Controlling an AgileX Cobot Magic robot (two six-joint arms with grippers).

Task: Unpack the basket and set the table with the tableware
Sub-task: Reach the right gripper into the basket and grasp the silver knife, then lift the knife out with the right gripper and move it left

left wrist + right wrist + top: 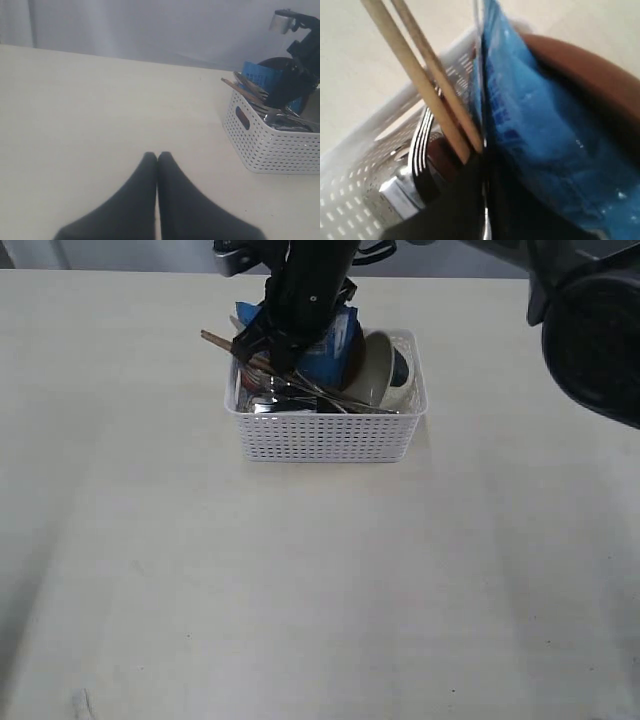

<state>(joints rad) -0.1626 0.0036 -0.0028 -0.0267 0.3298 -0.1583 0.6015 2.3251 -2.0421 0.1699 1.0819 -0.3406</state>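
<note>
At the basket [325, 440]'s ten o'clock corner, right gripper [484, 167] beside chopsticks [420, 75]
Probably light, stiff, slippery: pinch both sticks together; right jaws nearly closed, left gripper [157, 161] has jaws pressed together

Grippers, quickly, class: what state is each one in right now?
Left gripper: closed, holding nothing.
Right gripper: inside the white perforated plastic basket, beside the two wooden chopsticks; nearly closed.

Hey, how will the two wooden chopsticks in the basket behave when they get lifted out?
The chopsticks look thin, stiff and light, so they should lift easily. Being two separate sticks side by side, they may scissor apart. They lean beside the fork and blue packet in the basket, so might snag.
</note>
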